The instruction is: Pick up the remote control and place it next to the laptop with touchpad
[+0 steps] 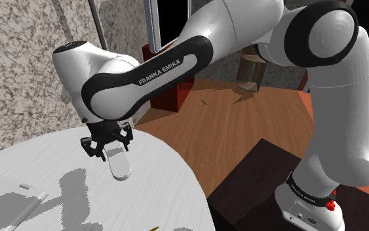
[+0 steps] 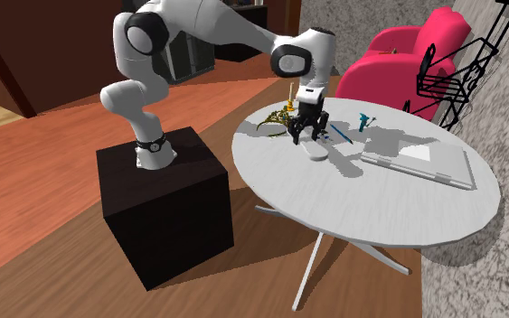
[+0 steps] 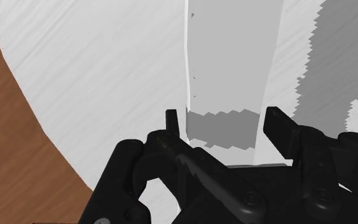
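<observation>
The remote (image 3: 231,57) lies flat on the white round desk (image 1: 166,180), and the jaws hang right over its near end, one on each side. In the wrist view they stand apart by about the remote's width. One is just beside one long edge with a thin sliver showing, the other at or against the opposite edge, so I judge them narrow but not clamped. The remote's long axis runs straight away from the hand, square to the line between the two jaws. They would therefore close across its short width, which is the grip that suits a slim bar. In the shoulder view the axis runs from about 11 o'clock to 5 o'clock, and most of the body sticks out from under the jaws toward 5 o'clock. The hold would therefore sit near one end, not at the middle, and the far end may sag when lifted. In the second exterior view the closed laptop (image 2: 419,163) lies well apart at about 3 o'clock from the remote, on the same desk. The carry would go that way.
</observation>
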You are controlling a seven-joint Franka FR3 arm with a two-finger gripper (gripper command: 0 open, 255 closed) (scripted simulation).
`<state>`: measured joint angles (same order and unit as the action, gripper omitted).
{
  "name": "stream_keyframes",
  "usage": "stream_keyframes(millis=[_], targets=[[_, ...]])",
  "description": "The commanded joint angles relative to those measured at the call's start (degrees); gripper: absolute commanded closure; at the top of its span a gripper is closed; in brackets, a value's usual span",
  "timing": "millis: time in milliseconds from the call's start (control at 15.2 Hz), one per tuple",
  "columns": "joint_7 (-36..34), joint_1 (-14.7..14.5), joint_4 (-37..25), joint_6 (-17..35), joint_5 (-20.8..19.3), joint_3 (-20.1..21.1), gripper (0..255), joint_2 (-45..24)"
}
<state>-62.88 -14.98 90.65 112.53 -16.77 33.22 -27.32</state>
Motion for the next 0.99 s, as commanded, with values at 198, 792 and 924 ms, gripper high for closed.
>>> stream_keyframes(millis=[198, 792, 924], targets=[[-4.08, -8.77, -16.73, -6.82, -3.86, -1.34, 255, -10.61], [-4.69, -22.20, -47.27, -17.97, -7.51, -4.61, 255, -28.62], [-5.05, -21.61, -45.06, -16.22, -7.58, -4.54, 255, -28.35]])
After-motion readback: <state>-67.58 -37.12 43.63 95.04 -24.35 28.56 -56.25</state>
